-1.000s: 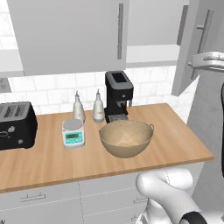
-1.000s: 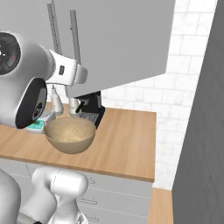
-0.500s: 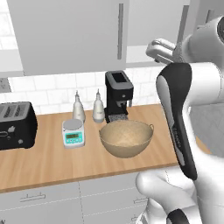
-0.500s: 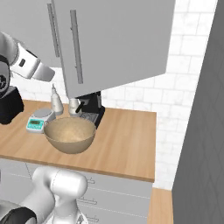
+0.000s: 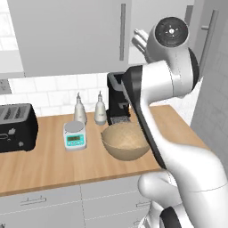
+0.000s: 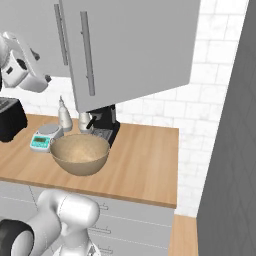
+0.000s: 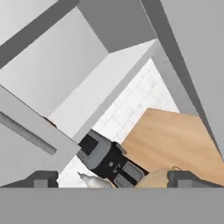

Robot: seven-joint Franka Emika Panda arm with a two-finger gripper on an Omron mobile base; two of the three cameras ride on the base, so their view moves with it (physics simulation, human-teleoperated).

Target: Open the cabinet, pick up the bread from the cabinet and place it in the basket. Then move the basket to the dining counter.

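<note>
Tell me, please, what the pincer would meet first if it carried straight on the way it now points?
Probably the cabinet: the open pincer looks into its open inside, between the doors, above the coffee machine. Depth is unclear, so that is a judgement.

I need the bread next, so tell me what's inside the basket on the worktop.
The basket sits on the wood worktop; its tan woven inside shows with nothing visibly lying in it. The arm covers its right rim in the left base view.
</note>
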